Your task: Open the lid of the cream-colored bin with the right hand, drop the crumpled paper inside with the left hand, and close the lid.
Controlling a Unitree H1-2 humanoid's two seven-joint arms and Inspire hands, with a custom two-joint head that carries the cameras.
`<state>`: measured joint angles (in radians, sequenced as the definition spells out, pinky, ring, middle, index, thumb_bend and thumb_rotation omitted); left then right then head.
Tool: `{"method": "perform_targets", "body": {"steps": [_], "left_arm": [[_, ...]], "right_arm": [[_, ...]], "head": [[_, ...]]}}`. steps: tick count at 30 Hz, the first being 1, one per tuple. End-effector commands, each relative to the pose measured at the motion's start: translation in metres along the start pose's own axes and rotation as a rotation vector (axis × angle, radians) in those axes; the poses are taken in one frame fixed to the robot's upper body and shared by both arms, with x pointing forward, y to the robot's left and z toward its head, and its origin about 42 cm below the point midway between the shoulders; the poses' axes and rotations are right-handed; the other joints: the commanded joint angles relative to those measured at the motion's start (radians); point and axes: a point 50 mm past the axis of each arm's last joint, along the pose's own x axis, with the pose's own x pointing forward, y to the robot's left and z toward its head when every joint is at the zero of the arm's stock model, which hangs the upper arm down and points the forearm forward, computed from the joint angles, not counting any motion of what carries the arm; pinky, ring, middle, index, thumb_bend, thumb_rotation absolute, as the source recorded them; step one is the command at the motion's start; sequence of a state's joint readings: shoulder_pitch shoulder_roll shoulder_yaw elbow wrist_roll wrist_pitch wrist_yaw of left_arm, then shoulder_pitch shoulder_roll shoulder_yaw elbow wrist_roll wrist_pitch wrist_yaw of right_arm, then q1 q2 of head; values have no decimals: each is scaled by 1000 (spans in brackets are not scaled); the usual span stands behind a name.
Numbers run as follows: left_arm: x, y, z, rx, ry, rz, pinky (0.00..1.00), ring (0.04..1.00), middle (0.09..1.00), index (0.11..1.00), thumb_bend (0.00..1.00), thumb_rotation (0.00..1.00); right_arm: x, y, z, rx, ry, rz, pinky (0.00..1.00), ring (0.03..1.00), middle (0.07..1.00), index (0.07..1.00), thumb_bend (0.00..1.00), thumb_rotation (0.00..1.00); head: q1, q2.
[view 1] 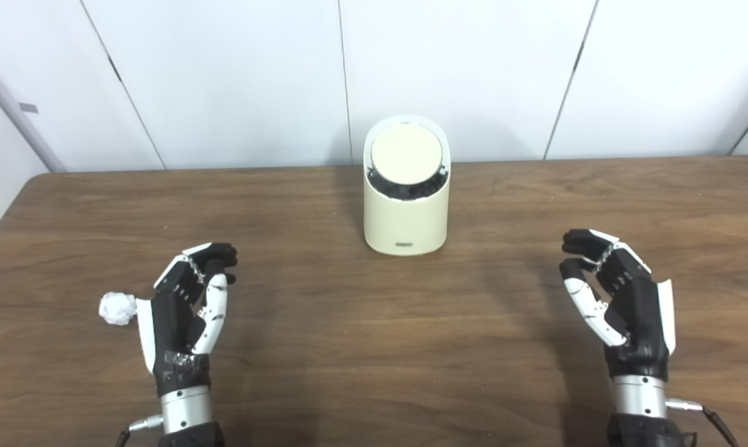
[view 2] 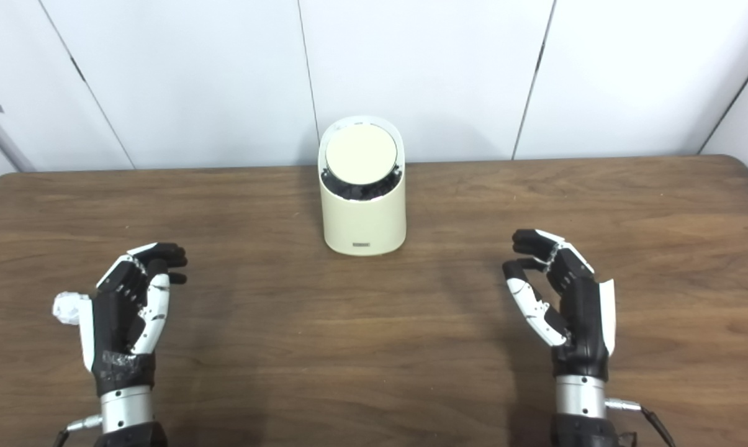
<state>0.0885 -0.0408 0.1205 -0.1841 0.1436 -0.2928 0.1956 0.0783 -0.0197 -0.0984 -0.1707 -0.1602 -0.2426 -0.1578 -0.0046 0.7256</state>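
A cream-colored bin (view 1: 406,217) stands upright at the back middle of the wooden table (view 1: 374,347). Its round lid (view 1: 406,153) sits closed on the slanted top, with dark lining showing under its front edge. A crumpled white paper ball (view 1: 117,308) lies on the table at the front left. My left hand (view 1: 190,304) is open and empty, just right of the paper, with its back toward it. My right hand (view 1: 616,295) is open and empty at the front right, well away from the bin.
White wall panels (view 1: 460,74) rise right behind the table's far edge. The table's left edge (view 1: 1,223) runs close to the paper side.
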Motion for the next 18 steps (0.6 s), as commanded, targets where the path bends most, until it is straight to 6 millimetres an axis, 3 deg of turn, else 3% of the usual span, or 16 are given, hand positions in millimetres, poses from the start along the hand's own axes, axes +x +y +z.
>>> {"method": "perform_targets", "body": {"steps": [1, 18], "left_arm": [[6, -2, 11, -8, -71, 1, 520, 616, 623, 597, 241, 433], [6, -2, 8, -8, -71, 1, 522, 619, 627, 600, 228, 416]], "right_arm": [[7, 1, 11, 3, -71, -5, 596, 681, 681, 646, 311, 427], [7, 1, 10, 8, -67, 0, 601, 684, 686, 650, 305, 415]], "head": [[-1, 0], [-6, -9]]}}
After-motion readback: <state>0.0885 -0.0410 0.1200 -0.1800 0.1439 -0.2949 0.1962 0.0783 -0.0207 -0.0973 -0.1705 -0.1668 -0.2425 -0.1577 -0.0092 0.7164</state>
